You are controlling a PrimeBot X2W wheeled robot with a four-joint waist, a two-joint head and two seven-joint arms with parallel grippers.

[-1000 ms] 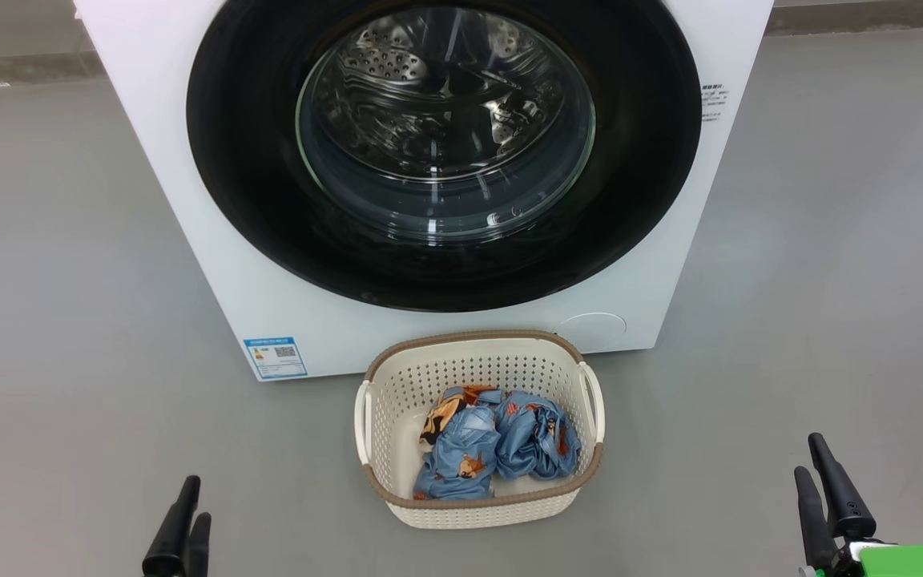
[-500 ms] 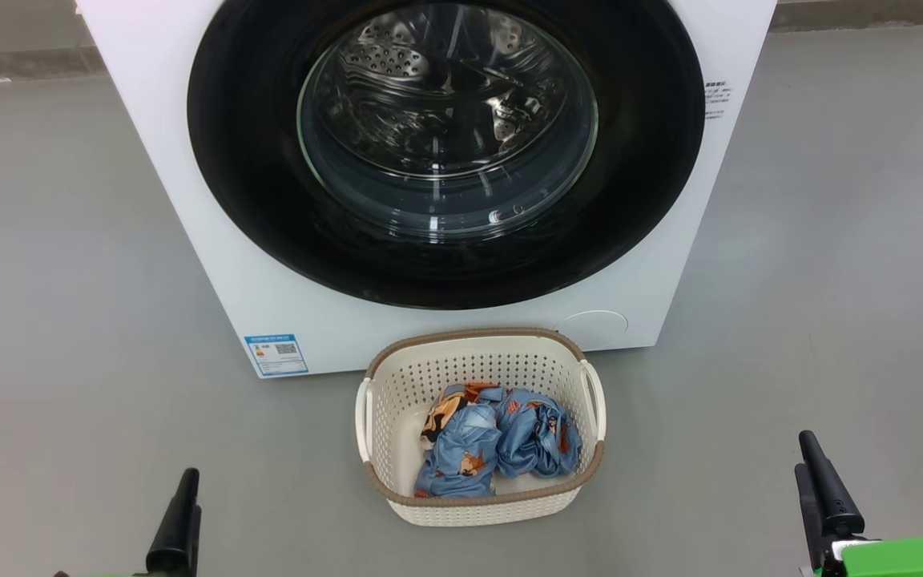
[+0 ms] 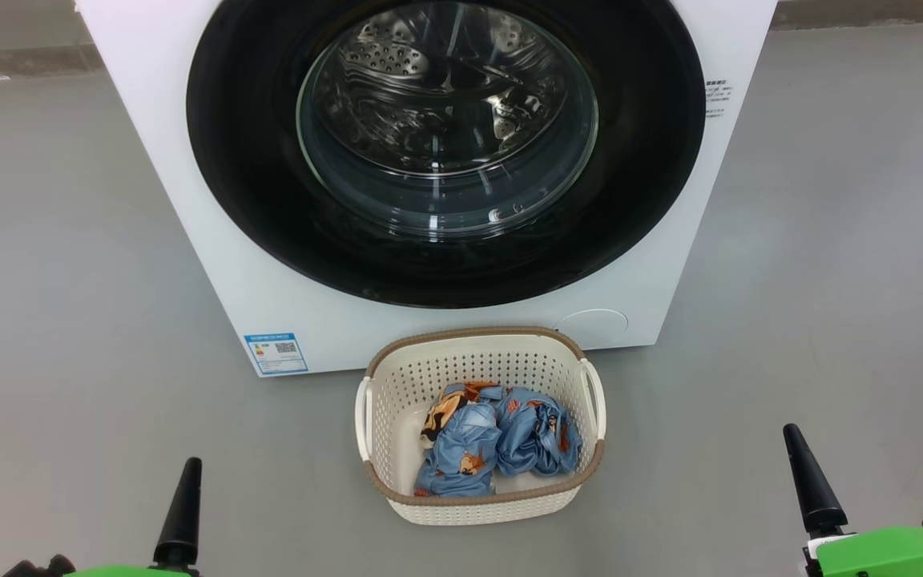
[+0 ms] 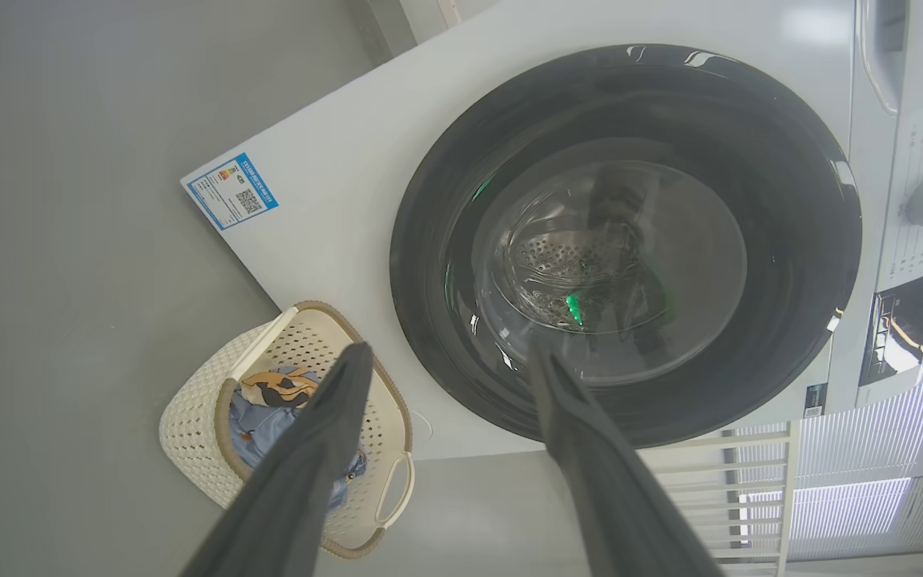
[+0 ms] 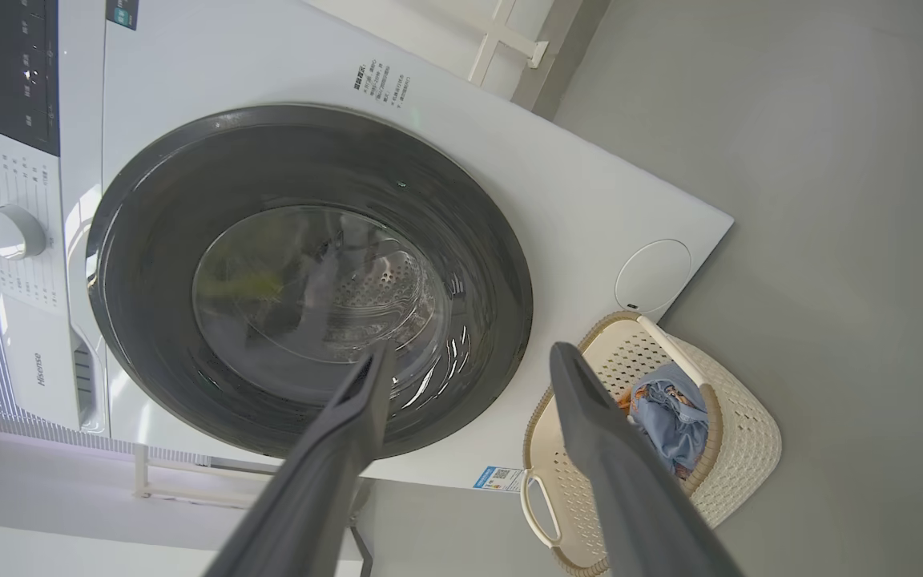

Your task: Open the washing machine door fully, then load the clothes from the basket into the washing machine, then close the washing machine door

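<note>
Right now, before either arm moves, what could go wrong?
1. The washing machine door is shut and its rim is glossy, so a pull could slip off it.
2. The basket sits close in front, and the swinging door may clip it.
3. The clothes are bunched together, so a grab could drop some on the floor.

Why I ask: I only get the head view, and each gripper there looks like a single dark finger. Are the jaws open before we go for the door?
Observer: Yes. The left wrist view shows the left gripper with its jaws spread wide, holding nothing.
Operator: And the right one?
Observer: Its wrist view shows the right gripper with jaws just as wide and empty.
Operator: The door's top is cropped for me. Is it shut there?
Observer: The right wrist view takes in the whole washing machine door, and its rim lies flat against the washing machine all round.
</note>
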